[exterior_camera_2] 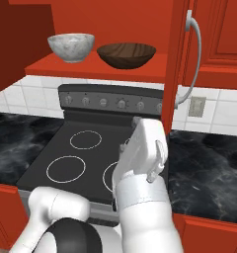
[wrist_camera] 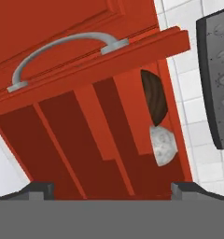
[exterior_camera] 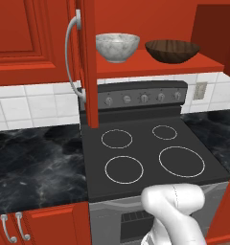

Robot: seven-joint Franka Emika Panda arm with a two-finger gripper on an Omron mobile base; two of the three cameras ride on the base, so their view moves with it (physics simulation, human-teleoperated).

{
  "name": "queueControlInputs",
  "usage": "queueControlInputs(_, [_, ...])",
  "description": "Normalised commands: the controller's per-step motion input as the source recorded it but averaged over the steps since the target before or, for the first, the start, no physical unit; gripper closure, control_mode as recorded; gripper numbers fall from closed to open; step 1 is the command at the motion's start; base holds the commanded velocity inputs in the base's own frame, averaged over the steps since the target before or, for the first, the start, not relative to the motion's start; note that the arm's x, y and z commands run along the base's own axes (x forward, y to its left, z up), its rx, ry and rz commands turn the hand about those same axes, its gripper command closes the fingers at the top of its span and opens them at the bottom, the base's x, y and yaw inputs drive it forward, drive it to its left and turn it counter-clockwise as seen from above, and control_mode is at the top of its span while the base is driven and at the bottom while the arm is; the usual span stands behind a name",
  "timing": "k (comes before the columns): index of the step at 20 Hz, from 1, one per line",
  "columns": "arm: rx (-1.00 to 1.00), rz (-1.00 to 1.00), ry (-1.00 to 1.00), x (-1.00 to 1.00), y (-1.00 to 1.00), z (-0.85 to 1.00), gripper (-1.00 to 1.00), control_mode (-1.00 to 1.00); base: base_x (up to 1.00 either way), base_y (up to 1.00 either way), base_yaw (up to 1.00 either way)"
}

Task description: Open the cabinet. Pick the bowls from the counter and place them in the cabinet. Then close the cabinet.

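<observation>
The cabinet stands open, its left door [exterior_camera: 90, 62] and right door [exterior_camera_2: 174, 59] both seen edge-on with their long silver handles [exterior_camera: 70, 52] [exterior_camera_2: 194, 54]. On its red shelf [exterior_camera: 184, 64] sit both bowls: the marbled grey-white one [exterior_camera: 117, 46] [exterior_camera_2: 71, 47] on the left, the dark wood-grain one [exterior_camera: 172, 50] [exterior_camera_2: 126, 55] on the right. My gripper [wrist_camera: 113, 191] is open with nothing between its fingertips. It faces a red door with its curved handle [wrist_camera: 62, 51], and both bowls [wrist_camera: 153, 95] [wrist_camera: 163, 144] show past the door's edge. My white wrist [exterior_camera_2: 140, 163] hovers just below the right door.
A black stovetop [exterior_camera: 145, 153] with white rings and a knob panel [exterior_camera: 143, 98] lies under the cabinet. The black marble counter [exterior_camera: 35, 167] [exterior_camera_2: 209, 168] runs on both sides. Lower red doors [exterior_camera: 40, 227] sit below the counter. A wall outlet [exterior_camera_2: 196, 105] is on the tiles.
</observation>
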Motion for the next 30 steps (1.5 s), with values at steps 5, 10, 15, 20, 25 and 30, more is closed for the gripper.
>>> queueControlInputs(5, [0.00, 0.20, 0.01, 0.20, -0.50, -0.04, -1.00, -1.00, 0.00, 0.00, 0.00])
queueControlInputs(10, [-0.03, 0.19, 0.00, 0.35, -0.32, -0.05, -1.00, -1.00, 0.00, 0.00, 0.00])
queueControlInputs(15, [-0.07, 0.16, 0.00, 0.42, -0.10, -0.08, -1.00, -1.00, 0.00, 0.00, 0.00])
queueControlInputs(20, [-0.04, 0.13, -0.02, 0.38, -0.26, -0.11, -1.00, -1.00, 0.00, 0.00, 0.00])
queueControlInputs(25, [-0.01, 0.13, -0.05, 0.20, -0.51, -0.14, -1.00, -1.00, 0.00, 0.00, 0.00])
queueControlInputs(30, [-0.02, 0.10, -0.03, 0.15, -0.38, -0.10, -1.00, -1.00, 0.00, 0.00, 0.00])
